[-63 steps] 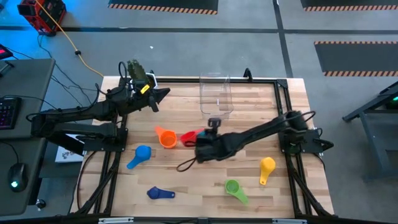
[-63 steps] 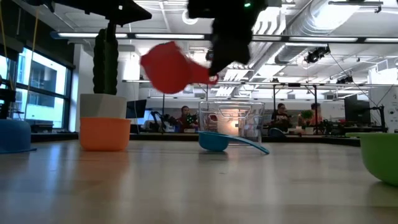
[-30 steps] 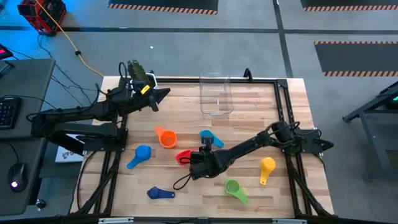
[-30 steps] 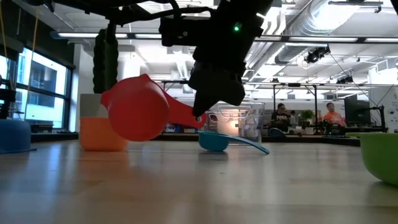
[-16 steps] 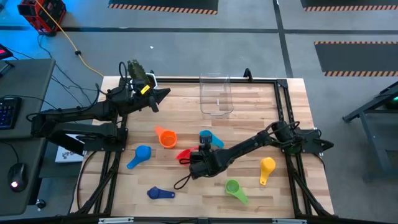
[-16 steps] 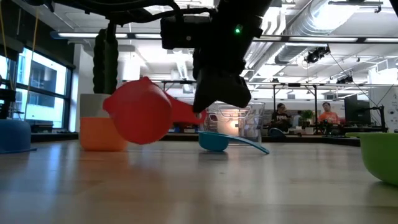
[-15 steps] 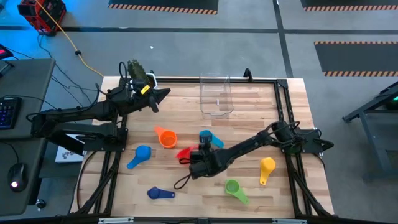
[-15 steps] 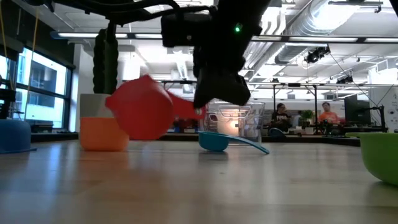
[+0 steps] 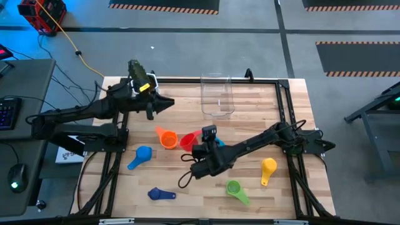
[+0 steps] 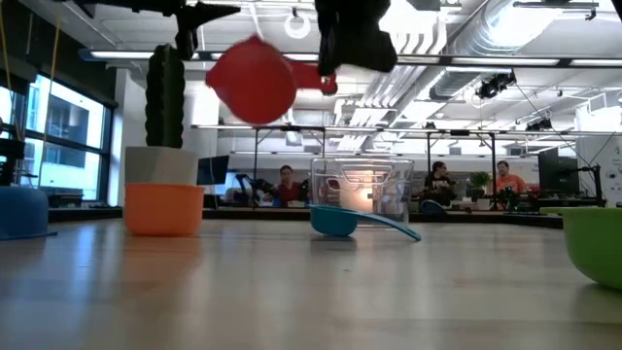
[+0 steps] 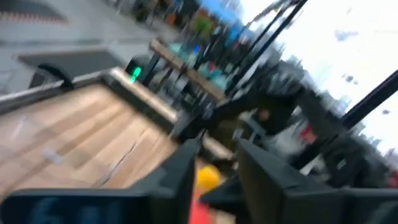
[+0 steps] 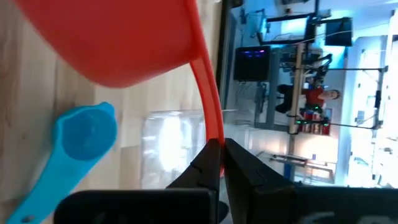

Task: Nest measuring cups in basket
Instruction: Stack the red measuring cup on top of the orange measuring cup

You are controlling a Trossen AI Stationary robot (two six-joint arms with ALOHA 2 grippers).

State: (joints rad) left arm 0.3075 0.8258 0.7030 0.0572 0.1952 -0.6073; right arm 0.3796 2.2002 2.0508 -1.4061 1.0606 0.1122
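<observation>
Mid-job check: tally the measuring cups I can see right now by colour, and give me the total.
Orange cup: 1
Red cup, held off the table by the right pincer: 1
Light blue cup: 1
Blue cup: 1
Dark blue cup: 1
Green cup: 1
Yellow cup: 1
Total: 7 cups; none in the basket yet.

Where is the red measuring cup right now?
The red measuring cup hangs above the table's middle in the right gripper, beside the orange cup.
</observation>
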